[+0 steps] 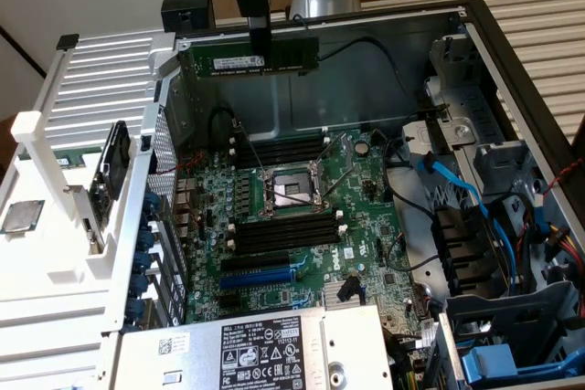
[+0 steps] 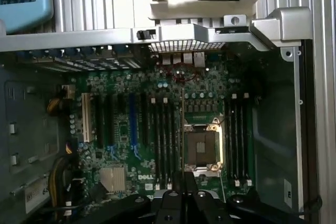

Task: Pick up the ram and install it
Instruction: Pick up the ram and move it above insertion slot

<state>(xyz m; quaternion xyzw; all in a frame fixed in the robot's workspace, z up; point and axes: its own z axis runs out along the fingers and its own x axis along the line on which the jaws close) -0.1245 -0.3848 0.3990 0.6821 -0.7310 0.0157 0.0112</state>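
My gripper (image 1: pixel 260 47) is shut on the ram (image 1: pixel 288 54), a long green stick with a white label strip. It holds the stick level, high above the open computer case near the back wall. The motherboard (image 1: pixel 366 184) lies below, with black memory slots (image 1: pixel 279 149) behind the CPU socket (image 1: pixel 292 189) and more slots (image 1: pixel 285 231) in front of it. In the wrist view, the gripper (image 2: pixel 184 195) looks straight down on the board, and the ram (image 2: pixel 182 129) appears edge-on as a thin line over the socket (image 2: pixel 202 148), between the two slot banks (image 2: pixel 163 140) (image 2: pixel 239 140).
A blue slot (image 1: pixel 260 275) and the power supply (image 1: pixel 265 349) sit at the near side of the case. Blue and black cables (image 1: pixel 457 194) and drive cages (image 1: pixel 494 152) crowd the exterior view's right. A white rack (image 1: pixel 82 180) with parts stands on the left.
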